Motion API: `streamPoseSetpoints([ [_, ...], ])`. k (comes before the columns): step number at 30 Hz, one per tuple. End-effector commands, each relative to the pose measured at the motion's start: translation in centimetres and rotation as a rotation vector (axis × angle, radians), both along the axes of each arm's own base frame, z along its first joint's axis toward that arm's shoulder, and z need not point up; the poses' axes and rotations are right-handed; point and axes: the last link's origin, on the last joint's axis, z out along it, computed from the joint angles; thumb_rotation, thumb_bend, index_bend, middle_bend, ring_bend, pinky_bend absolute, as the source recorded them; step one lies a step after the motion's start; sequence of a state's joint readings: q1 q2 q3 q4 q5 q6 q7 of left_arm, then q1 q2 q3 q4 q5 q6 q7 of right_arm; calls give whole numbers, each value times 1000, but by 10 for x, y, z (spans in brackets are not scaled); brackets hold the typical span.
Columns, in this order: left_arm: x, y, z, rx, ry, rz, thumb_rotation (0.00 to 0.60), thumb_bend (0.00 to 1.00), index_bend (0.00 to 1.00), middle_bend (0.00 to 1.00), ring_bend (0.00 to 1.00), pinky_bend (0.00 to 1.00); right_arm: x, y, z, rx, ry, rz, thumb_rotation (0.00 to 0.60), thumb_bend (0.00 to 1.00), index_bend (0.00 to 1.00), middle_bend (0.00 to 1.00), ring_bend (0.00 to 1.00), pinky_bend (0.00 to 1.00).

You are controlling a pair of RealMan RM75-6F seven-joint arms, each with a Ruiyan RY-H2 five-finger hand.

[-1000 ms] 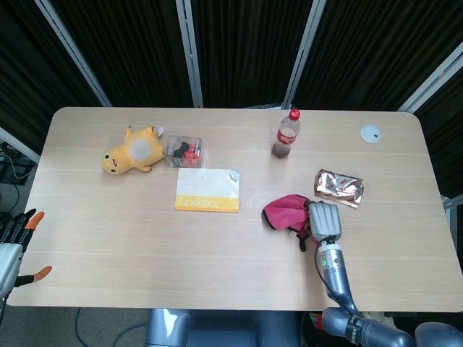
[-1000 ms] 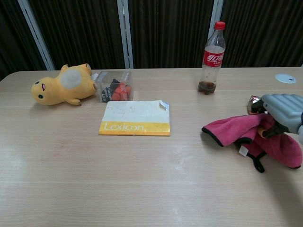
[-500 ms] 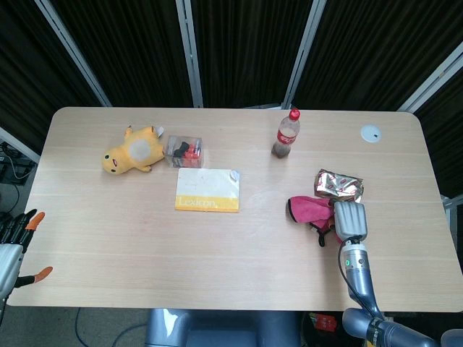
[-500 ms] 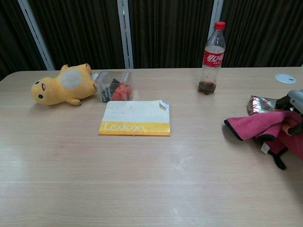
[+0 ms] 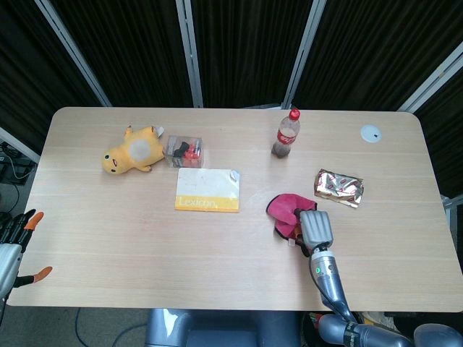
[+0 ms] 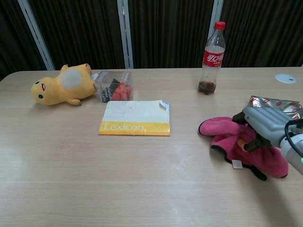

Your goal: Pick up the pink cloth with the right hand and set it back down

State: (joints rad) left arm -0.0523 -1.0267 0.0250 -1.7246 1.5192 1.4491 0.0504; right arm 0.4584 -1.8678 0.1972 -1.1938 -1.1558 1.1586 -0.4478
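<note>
pink cloth moved left, gripped by right robot hand.

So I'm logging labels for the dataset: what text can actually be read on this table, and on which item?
"Lexicon": white letters on the yellow band of the notebook.
Bottle: red label with white script, too small to read.
Clear box: dark label, print blurred.
Cloth: white tag, nothing legible.
Foil packet: no readable print.
</note>
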Motion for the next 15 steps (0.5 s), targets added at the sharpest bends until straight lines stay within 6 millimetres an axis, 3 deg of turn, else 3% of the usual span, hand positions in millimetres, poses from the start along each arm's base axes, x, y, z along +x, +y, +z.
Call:
streamPoseSetpoints([
  [1,0,0,0,1,-1,1,600,0,0,0,0,0,17,2,-13,25,-19,34,600,537,758,618,529,747],
  [15,-1,1,1,13,-18,18,600,0,0,0,0,0,87,7,-51,78,-119,124,600,537,760,621,530,747],
])
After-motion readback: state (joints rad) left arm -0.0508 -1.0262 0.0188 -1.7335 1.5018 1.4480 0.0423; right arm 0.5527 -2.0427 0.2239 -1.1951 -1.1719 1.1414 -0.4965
